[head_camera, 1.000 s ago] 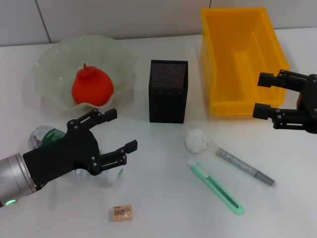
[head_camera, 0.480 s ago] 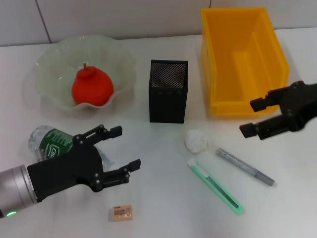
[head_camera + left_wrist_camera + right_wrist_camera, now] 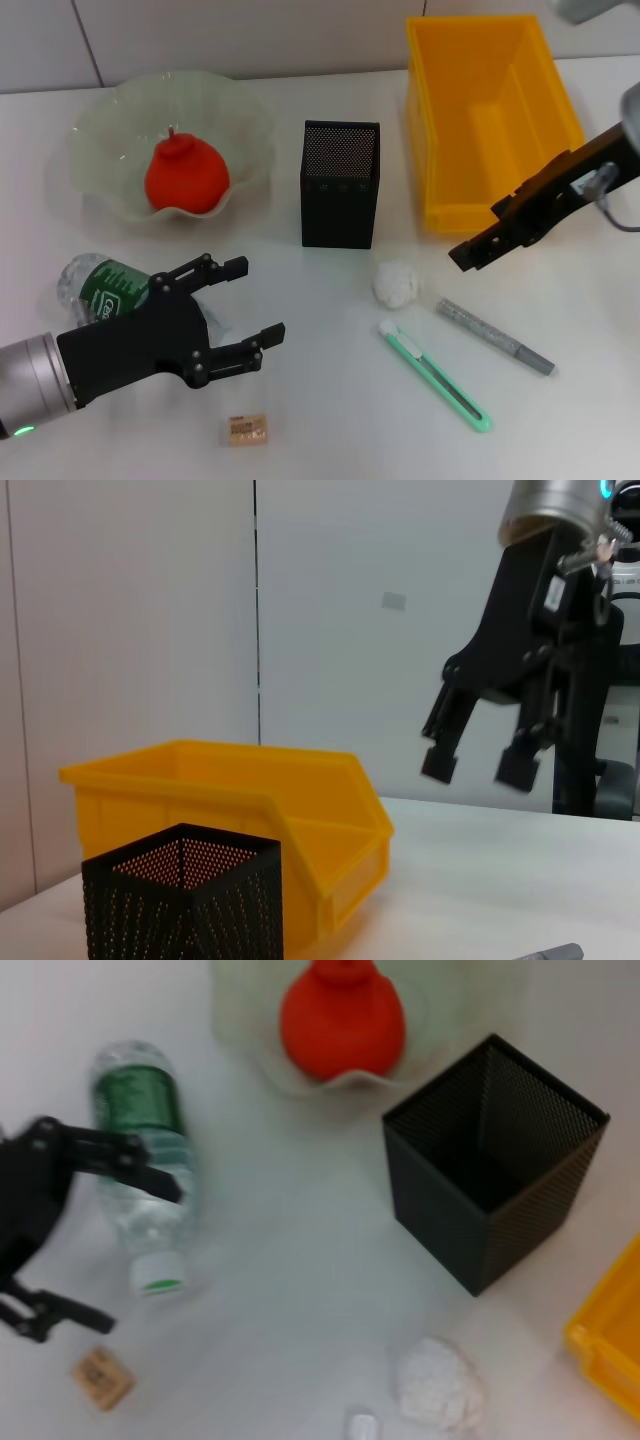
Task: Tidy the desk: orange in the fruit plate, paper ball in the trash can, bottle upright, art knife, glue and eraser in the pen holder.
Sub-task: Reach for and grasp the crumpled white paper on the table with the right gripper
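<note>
Bright, even overhead light on the white table (image 3: 320,400); shadows soft and short; below the open left gripper (image 3: 237,315) a faint one; right gripper (image 3: 478,767) slightly motion-blurred; bottle (image 3: 145,1175) nearby soft in the right wrist view.

The table (image 3: 330,400) is a smooth, matt white surface. At 11 o'clock the plate (image 3: 110,120) looks like translucent, glossy ruffled glass or plastic, holding a matt orange (image 3: 186,176). The holder (image 3: 340,185) is matt black perforated metal mesh. The bin (image 3: 490,110) at 1 o'clock is smooth, faintly glossy yellow plastic. The bottle (image 3: 105,285) at 8 o'clock is clear, shiny plastic with a green label. The ball (image 3: 397,283) is crumpled white paper. The knife (image 3: 435,375) is smooth green plastic.
</note>
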You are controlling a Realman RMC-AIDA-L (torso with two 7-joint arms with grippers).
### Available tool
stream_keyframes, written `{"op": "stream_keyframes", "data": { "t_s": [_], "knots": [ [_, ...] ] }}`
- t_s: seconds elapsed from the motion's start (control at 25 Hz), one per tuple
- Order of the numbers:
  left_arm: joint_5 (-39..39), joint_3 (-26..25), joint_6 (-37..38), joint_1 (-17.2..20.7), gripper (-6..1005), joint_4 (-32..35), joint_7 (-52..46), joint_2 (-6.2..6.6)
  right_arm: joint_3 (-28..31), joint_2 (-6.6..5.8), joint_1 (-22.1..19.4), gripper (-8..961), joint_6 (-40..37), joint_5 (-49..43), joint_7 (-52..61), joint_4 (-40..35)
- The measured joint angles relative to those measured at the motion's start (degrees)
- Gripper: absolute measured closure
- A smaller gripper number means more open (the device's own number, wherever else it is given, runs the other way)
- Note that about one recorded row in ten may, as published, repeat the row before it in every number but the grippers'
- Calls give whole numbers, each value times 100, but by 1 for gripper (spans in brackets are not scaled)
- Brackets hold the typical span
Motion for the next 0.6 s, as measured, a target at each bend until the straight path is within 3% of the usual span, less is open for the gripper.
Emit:
{"op": "stream_keyframes", "data": {
  "t_s": [0.6],
  "knots": [
    [-3,-1,-31,17,153,-2,-5,0,-1043,13,92,131,1456,-165,203,1357]
  ]
}}
